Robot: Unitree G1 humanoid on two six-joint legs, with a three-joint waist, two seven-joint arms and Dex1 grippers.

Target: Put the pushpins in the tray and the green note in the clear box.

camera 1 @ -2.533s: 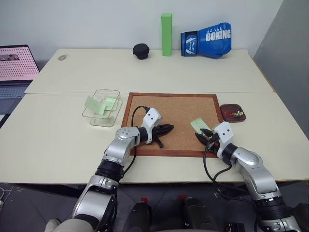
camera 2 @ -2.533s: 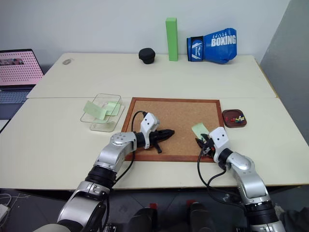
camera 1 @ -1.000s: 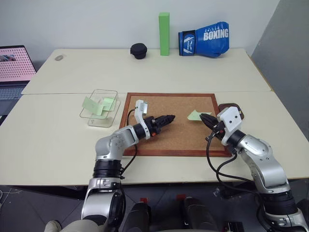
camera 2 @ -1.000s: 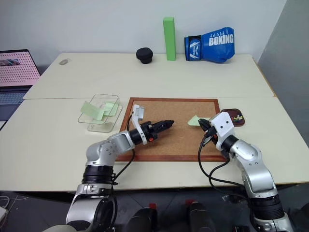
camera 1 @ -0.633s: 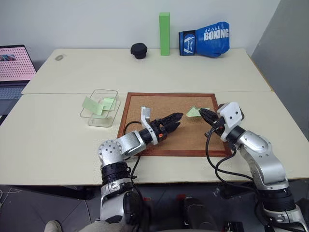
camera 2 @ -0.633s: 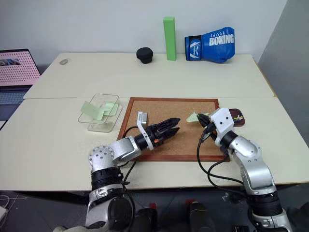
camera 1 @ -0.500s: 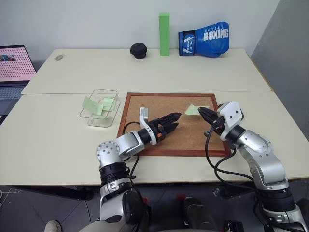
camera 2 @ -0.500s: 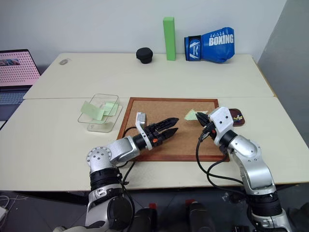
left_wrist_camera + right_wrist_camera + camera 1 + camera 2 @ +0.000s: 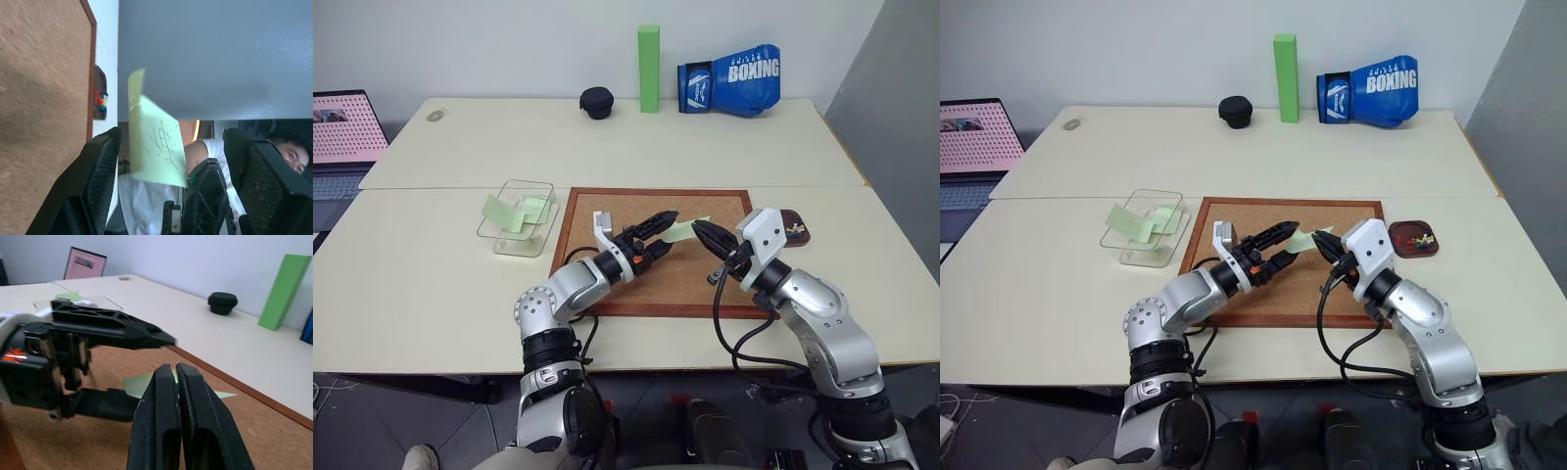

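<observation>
The pale green note (image 9: 681, 230) hangs above the corkboard (image 9: 607, 211), pinched at its right end by my shut right gripper (image 9: 696, 229). My left gripper (image 9: 670, 232) is open, one finger above the note's free end and one below it, not closed on it. The left wrist view shows the note (image 9: 155, 142) between those fingers (image 9: 100, 176). Pushpins (image 9: 793, 229) lie in the dark reddish tray (image 9: 781, 217) right of the board. The clear box (image 9: 505, 238) stands left of the board with other green slips inside.
A tall green block (image 9: 649, 69), a blue boxing glove (image 9: 734, 78) and a black round object (image 9: 597, 103) stand at the table's far edge. A laptop (image 9: 347, 132) sits at the far left. A person (image 9: 288, 152) appears in the left wrist view.
My right gripper carried the note left and up over the board. My left gripper rolled, opened wider and moved up, so its fingers now bracket the note.
</observation>
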